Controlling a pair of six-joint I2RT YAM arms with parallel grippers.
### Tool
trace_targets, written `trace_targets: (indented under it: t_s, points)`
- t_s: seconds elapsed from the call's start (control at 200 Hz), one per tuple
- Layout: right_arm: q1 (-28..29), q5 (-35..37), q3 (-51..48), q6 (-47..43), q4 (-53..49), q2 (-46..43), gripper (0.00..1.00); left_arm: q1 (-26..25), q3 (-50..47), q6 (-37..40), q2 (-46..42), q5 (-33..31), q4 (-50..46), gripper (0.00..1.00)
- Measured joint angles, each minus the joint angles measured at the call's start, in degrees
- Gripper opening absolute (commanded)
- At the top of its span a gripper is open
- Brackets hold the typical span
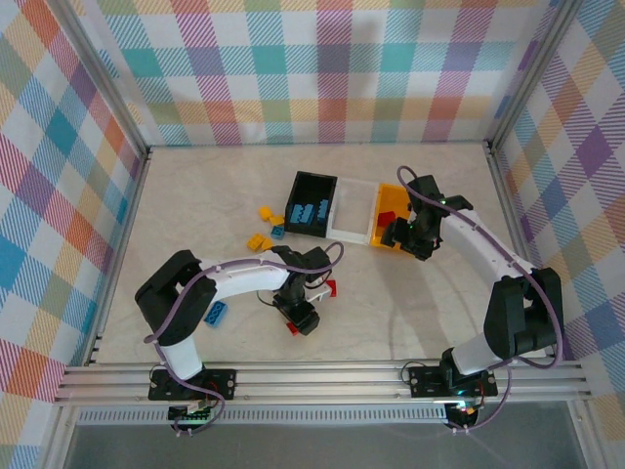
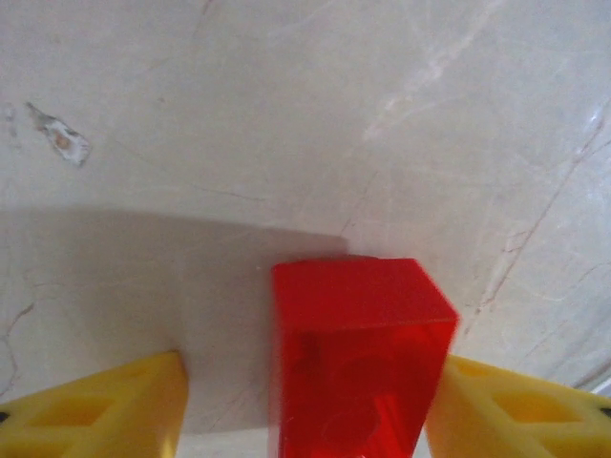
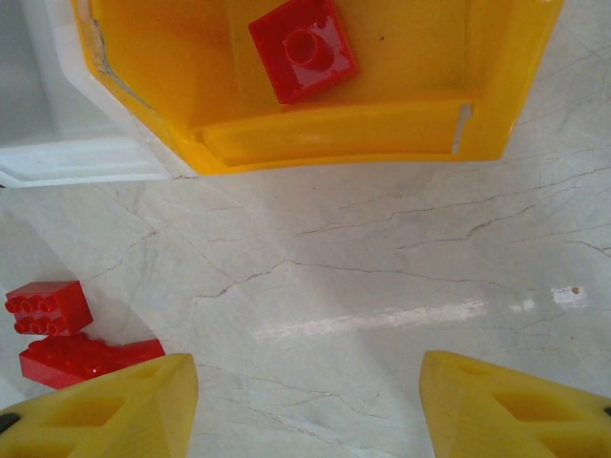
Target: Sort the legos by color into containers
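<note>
A red lego (image 2: pixel 358 353) stands on the table between my left gripper's (image 2: pixel 305 382) yellow fingers. It touches the right finger, and a gap remains at the left finger (image 2: pixel 115 405). From above, that gripper (image 1: pixel 299 319) is low over the red lego (image 1: pixel 292 329), with another red one (image 1: pixel 331 287) nearby. My right gripper (image 3: pixel 307 367) is open and holds nothing, just in front of the yellow-orange container (image 3: pixel 334 134), which holds a red lego (image 3: pixel 304 48). The black container (image 1: pixel 311 203) holds blue legos. The white container (image 1: pixel 354 210) sits between them.
Loose yellow legos (image 1: pixel 259 239) and a blue lego (image 1: pixel 278 232) lie left of the black container. Another blue lego (image 1: pixel 217 313) lies by the left arm. Two red legos (image 3: pixel 48 307) lie left of my right gripper. Metal frame rails edge the table.
</note>
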Motion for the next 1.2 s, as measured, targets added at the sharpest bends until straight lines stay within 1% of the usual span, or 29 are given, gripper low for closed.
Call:
trace_targets:
  t_s: [0.05,0.1,0.195,0.275,0.375,0.47,0.605,0.685,0.79,0.91,0.995,1.11,1.2]
  points:
    - [0.0,0.0,0.1,0.0,0.0,0.0,0.64,0.0,0.0,-0.2,0.0,-0.2,0.0,0.52]
    - [0.0,0.0,0.4,0.0,0.0,0.1,0.64,0.0,0.0,-0.2,0.0,0.3,0.0,0.49]
    - [0.0,0.0,1.3,0.0,0.0,0.4,0.64,-0.1,0.0,-0.9,0.1,1.3,0.0,0.4]
    - [0.0,0.0,1.8,0.0,0.0,0.5,0.65,-0.2,0.0,-1.1,0.1,1.8,-0.1,0.36]
    - [0.0,0.0,2.2,0.0,-0.1,0.5,0.65,-0.2,0.3,-1.6,0.1,1.8,-0.5,0.33]
    - [0.0,0.0,2.5,-0.4,-0.3,0.4,0.65,-0.1,1.0,-2.5,0.1,1.4,-1.2,0.33]
    - [-0.5,0.2,2.5,-1.5,-0.9,-2.1,0.65,1.6,5.9,-3.8,0.1,1.3,-3.5,0.33]
    - [-1.5,0.2,1.7,-2.4,-0.3,-6.6,0.65,3.5,11.9,-4.4,0.1,1.3,-4.4,0.34]
    - [-2.4,0.5,-1.7,-4.8,2.2,-16.7,0.67,5.7,23.7,-5.6,2.0,1.3,-5.1,0.34]
    - [-2.7,0.6,-7.9,-7.5,7.3,-29.5,0.73,6.7,39.9,-7.0,9.6,1.5,-4.7,0.34]
    - [-2.7,0.0,-13.0,-9.3,11.2,-36.6,0.74,6.8,50.5,-8.1,16.6,1.9,-4.6,0.34]
    - [-2.6,-1.7,-17.3,-10.8,13.4,-41.3,0.74,7.1,64.3,-10.7,27.0,2.7,-4.4,0.33]
    - [-2.7,-3.5,-18.4,-11.4,13.9,-42.0,0.74,7.5,69.4,-14.2,32.2,3.5,-3.5,0.34]
